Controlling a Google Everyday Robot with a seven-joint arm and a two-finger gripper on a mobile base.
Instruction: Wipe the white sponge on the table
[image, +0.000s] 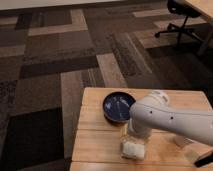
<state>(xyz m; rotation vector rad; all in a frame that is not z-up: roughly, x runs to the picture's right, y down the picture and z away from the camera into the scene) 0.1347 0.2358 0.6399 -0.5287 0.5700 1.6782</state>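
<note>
White sponge (133, 150) by the wooden surface's (95, 145) near edge, gripper (134, 137) right over it, open or closed I cannot tell under the arm (175, 120), blue bowl (118, 107) just behind, white cup (182, 141) half hidden beside.

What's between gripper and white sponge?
Nothing visible in the camera view: the gripper sits directly over the small off-white rectangular sponge on the light wooden table.
</note>
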